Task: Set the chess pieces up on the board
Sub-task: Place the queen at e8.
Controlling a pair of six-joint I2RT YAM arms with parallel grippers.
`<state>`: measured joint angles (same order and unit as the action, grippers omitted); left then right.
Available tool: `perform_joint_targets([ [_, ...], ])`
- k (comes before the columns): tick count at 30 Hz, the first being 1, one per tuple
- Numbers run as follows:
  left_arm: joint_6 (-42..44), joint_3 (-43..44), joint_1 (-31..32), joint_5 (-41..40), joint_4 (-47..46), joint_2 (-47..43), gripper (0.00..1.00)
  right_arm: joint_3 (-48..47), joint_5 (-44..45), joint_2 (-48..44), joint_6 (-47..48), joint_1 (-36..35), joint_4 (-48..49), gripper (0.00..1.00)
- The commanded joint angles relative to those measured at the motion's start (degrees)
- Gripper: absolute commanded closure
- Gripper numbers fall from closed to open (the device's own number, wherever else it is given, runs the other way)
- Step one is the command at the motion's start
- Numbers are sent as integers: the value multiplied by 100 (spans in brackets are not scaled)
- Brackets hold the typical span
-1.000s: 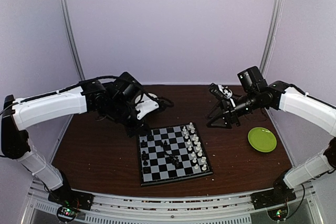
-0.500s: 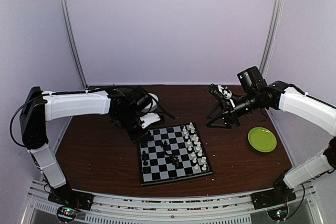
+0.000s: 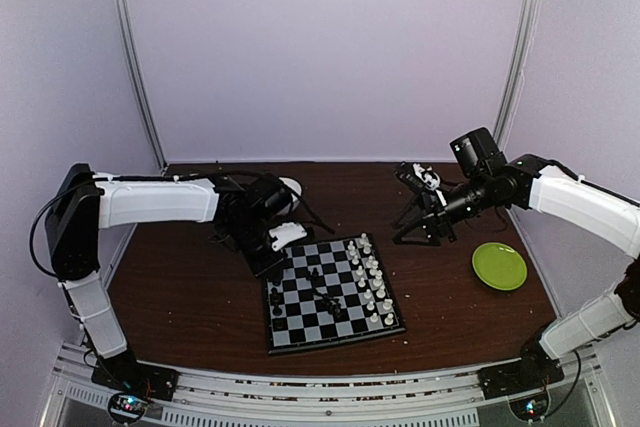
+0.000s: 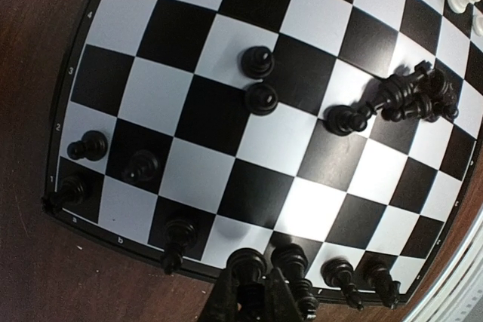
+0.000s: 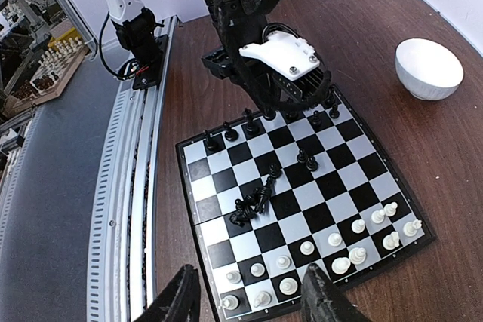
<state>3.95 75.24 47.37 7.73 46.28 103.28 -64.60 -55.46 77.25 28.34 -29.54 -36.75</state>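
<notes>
The board (image 3: 296,319) lies in the middle of the dark surface (image 3: 180,297), nearer the arms than the back wall. The left pincer (image 4: 249,295) is closed on a black piece (image 4: 246,262), which it holds over the board's left edge row, toward the far end, among other standing black men. A heap of toppled black pieces (image 5: 253,205) lies at the middle of the board. The white pieces (image 3: 372,282) stand in two rows along its right side. The right pincer (image 5: 249,299) hangs wide open, gripping nothing, above the surface just beyond the board's far right corner. A green plate (image 3: 499,266) sits to the right and a white bowl (image 5: 429,69) at the far left
</notes>
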Motion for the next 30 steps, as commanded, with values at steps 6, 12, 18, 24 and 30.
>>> perform_joint_targets([
  [6,70,-80,-91,87,-234,213,94,-40,10,54,66,19,-66,54],
  [12,62,-97,-97,65,-250,293,94,-44,10,61,84,18,-86,54],
  [18,79,-111,-102,18,-256,323,93,-39,16,63,93,18,-95,54],
  [24,80,-115,-100,-27,-216,302,88,-52,10,62,93,21,-108,54],
  [30,58,-54,-105,34,-201,83,81,-69,4,66,82,16,-113,54],
])
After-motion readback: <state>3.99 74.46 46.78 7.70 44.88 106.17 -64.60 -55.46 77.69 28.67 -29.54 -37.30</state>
